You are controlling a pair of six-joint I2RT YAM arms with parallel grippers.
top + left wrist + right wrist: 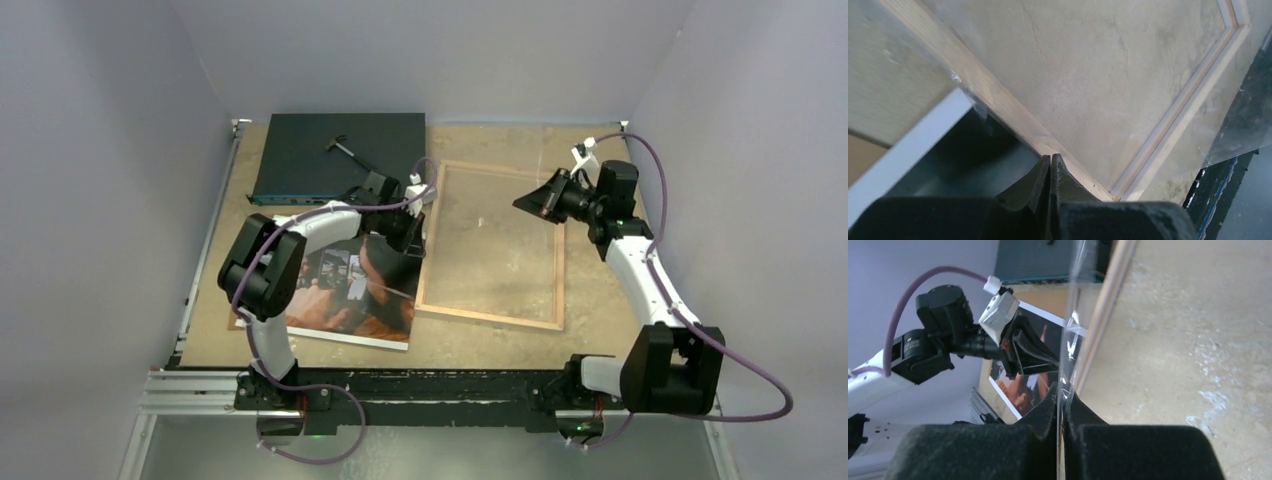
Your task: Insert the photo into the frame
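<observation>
The frame (490, 318) lies flat mid-table with its light wood rim up; its rail (1013, 117) runs just beyond my left fingertips. The photo (345, 300), a dark reddish print with a white border, lies left of the frame, partly under my left arm. A clear sheet (1079, 280) stands on edge over the frame. My right gripper (1064, 395) is shut on its near edge, above the frame's far right part (520, 203). My left gripper (1050, 157) is shut at the sheet's opposite edge, by the frame's left rail (418, 238). The sheet's glare and corner (1243, 115) show in the left wrist view.
A dark flat box (330, 150) with a small black tool (345, 148) on it sits at the back left, just behind the left arm. Grey walls close in on three sides. A metal rail (190, 380) runs along the near edge by the arm bases.
</observation>
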